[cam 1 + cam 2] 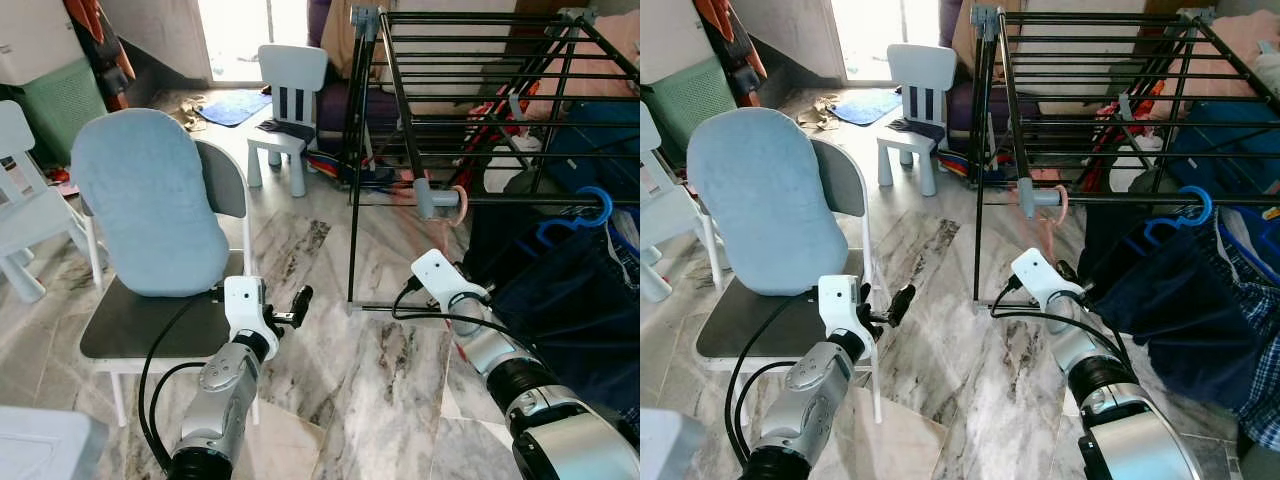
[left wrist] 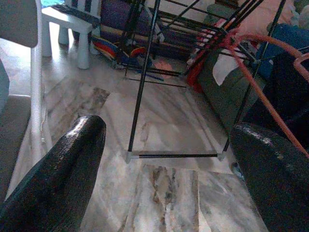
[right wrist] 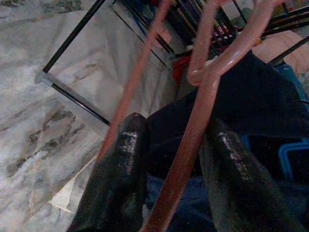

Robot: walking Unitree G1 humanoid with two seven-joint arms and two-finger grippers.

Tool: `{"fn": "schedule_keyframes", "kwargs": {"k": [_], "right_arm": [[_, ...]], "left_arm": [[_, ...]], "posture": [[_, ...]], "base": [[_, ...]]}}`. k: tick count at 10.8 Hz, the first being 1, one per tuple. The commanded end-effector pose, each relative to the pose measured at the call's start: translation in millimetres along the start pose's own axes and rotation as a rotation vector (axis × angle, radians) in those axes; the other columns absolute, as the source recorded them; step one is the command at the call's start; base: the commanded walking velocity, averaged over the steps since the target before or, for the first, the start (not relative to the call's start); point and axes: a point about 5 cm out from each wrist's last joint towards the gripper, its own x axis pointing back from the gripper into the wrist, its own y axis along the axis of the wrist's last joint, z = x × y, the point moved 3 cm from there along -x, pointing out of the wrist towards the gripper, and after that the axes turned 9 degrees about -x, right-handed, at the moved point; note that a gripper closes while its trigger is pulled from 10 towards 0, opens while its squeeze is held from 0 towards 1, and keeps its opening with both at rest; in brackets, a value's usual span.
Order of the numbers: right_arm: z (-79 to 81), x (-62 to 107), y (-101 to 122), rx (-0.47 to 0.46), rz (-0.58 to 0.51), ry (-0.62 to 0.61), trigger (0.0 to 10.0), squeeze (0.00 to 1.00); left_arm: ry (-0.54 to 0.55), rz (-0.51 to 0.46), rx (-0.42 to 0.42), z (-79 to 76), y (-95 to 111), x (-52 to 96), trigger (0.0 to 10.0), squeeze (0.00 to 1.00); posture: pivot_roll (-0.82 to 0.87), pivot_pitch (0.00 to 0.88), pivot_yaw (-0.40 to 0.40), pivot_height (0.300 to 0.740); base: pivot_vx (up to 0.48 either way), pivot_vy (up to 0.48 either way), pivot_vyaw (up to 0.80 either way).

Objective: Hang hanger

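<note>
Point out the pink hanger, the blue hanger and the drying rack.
pink hanger (image 3: 195,130): right wrist view, on its stem between the right claw's fingers.
blue hanger (image 1: 598,200): left eye view, on its hook.
drying rack (image 1: 977,160): right eye view, on its front upright leg.

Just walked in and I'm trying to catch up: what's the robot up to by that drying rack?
The robot stands before a black drying rack. Its right gripper is shut on a pink hanger, held low beside the rack where a blue hanger already hangs. The left gripper is open, holding nothing, near a chair with a blue cushion. The pink hanger is not yet on a rail.
</note>
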Motion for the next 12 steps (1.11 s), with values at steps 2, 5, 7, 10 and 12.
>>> {"fn": "schedule_keyframes", "kwargs": {"k": [2, 5, 7, 10, 12], "right_arm": [[-6.1, -0.1, 3, -0.027, -0.037, -0.036, 10.0, 1.00], [-11.0, 9.0, 4, -0.076, -0.130, -0.051, 10.0, 1.00], [-17.4, 24.8, -5, -0.107, -0.171, -0.068, 10.0, 1.00], [-20.8, 44.0, -5, -0.161, -0.208, -0.088, 10.0, 1.00], [-22.8, 49.2, -2, -0.172, -0.215, -0.094, 10.0, 1.00]], "left_arm": [[-0.005, 0.010, 0.021, -4.9, -1, -1.8, 10.0, 0.00], [0.001, 0.019, 0.019, -2.9, -2, 1.9, 10.0, 0.00], [0.032, 0.042, -0.012, 3.7, -5, 5.0, 10.0, 0.00], [0.024, 0.051, -0.023, 4.1, -3, 3.1, 10.0, 0.00], [0.020, 0.037, -0.031, 3.3, 4, 3.4, 10.0, 0.00]], "posture": [[-0.18, 0.000, 0.003, 0.740], [-0.18, 0.000, 0.007, 0.740], [-0.18, 0.000, 0.017, 0.740], [-0.19, 0.000, 0.034, 0.740], [-0.19, 0.000, 0.034, 0.740]], "base": [[0.000, 0.000, 0.00], [0.000, 0.000, 0.00], [0.000, 0.000, 0.00], [0.000, 0.000, 0.00], [0.000, 0.000, 0.00]]}}
